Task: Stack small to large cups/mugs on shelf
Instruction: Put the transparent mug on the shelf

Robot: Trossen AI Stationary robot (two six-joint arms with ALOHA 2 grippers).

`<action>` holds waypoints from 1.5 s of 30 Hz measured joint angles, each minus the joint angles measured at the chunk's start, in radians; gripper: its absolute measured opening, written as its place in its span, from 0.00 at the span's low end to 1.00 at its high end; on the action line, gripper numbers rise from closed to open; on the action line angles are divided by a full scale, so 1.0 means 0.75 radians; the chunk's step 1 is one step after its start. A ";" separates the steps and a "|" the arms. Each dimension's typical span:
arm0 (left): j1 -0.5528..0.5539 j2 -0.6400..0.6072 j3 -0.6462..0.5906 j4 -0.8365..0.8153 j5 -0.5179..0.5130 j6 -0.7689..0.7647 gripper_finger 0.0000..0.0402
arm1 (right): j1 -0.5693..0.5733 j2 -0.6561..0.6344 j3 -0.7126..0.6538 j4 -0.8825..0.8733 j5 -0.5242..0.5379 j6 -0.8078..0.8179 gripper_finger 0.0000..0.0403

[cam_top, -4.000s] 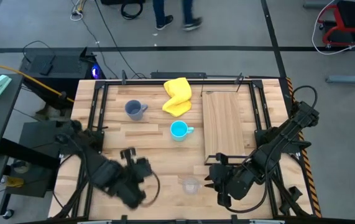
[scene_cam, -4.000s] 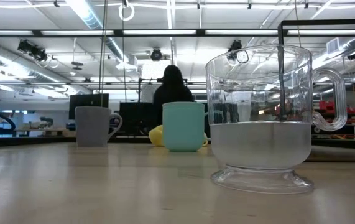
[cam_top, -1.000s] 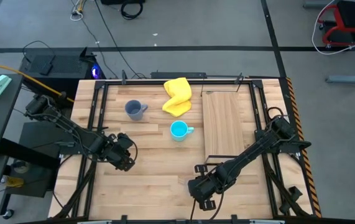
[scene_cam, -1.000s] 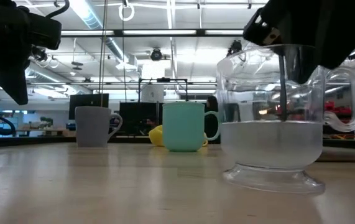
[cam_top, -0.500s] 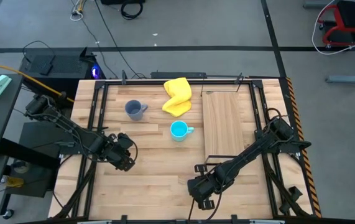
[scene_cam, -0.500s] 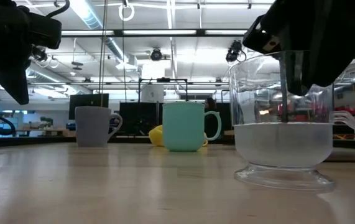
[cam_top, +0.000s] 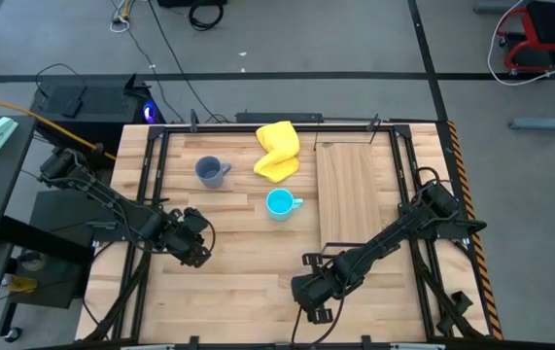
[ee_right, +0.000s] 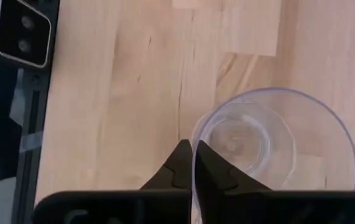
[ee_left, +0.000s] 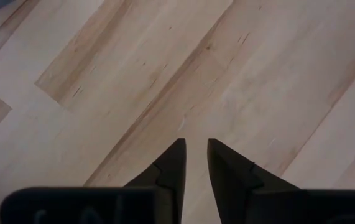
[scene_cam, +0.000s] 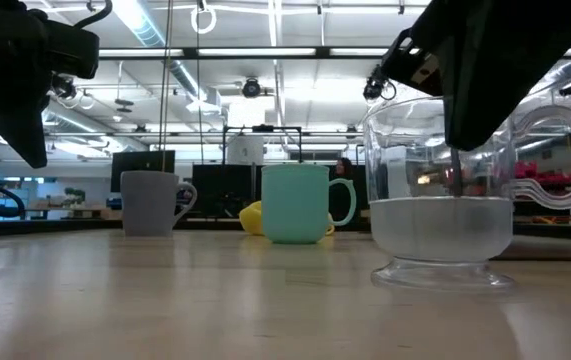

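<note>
The small clear glass cup [scene_cam: 443, 195] stands near the table's front edge, with my right gripper [ee_right: 192, 149] shut on its rim. In the high view my right gripper [cam_top: 310, 292] hides it. The cyan mug [cam_top: 279, 203] stands mid-table and the grey-blue mug [cam_top: 210, 172] at the far left, both upright on their bases. The light-wood shelf [cam_top: 350, 199] lies flat at the right. My left gripper [cam_top: 196, 250] hangs over bare wood at the left, its fingers [ee_left: 177, 162] slightly open with nothing between them. My right gripper pinches the glass cup's rim [ee_right: 194, 163], one finger inside the cup [scene_cam: 456, 165] and one outside its wall. The fingers come from above, pointing down. The cup stays upright, and its foot [scene_cam: 443, 276] appears to rest on the table.
A yellow cloth [cam_top: 277, 151] lies at the far edge between the grey-blue mug and the shelf. Black frame rails [cam_top: 151, 185] run along the table's left and right sides. Bare wood lies between my two grippers.
My right gripper has shut on the glass cup's rim. The cup has shifted a little sideways on the table and stayed upright.
</note>
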 joint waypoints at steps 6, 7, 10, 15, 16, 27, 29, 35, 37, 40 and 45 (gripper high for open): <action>0.000 0.000 0.000 0.000 -0.026 0.008 0.18 | 0.002 0.002 0.092 -0.133 -0.010 -0.052 0.01; 0.000 0.000 0.000 0.000 -0.026 0.008 0.18 | 0.003 0.002 0.120 -0.156 -0.011 -0.078 0.01; 0.000 0.000 0.000 0.000 -0.026 0.008 0.17 | 0.011 0.002 0.227 -0.234 -0.013 -0.169 0.01; 0.000 0.000 0.000 0.000 -0.026 0.009 0.17 | 0.024 0.002 0.437 -0.399 -0.004 -0.346 0.00; 0.000 0.000 0.000 0.000 -0.026 0.009 0.17 | 0.028 0.002 0.481 -0.446 -0.002 -0.375 0.00; 0.000 0.000 0.000 0.001 -0.026 0.054 0.16 | -0.009 -0.003 0.978 -1.178 0.251 -0.307 0.00; 0.000 0.000 0.000 0.001 -0.026 0.054 0.15 | -0.023 -0.030 1.011 -1.154 0.250 -0.324 0.00; 0.000 0.000 0.000 0.000 -0.026 0.060 0.16 | -0.108 -0.144 1.044 -1.172 0.252 -0.311 0.00; 0.000 0.000 0.000 0.002 -0.027 0.080 0.16 | -0.151 -0.199 1.027 -1.166 0.257 -0.238 0.00; 0.001 0.000 0.000 0.002 -0.026 0.108 0.15 | -0.224 -0.282 0.985 -1.167 0.258 -0.204 0.00; 0.039 0.000 0.000 0.010 -0.027 0.149 0.14 | -0.383 -0.452 0.737 -1.165 0.227 -0.209 0.00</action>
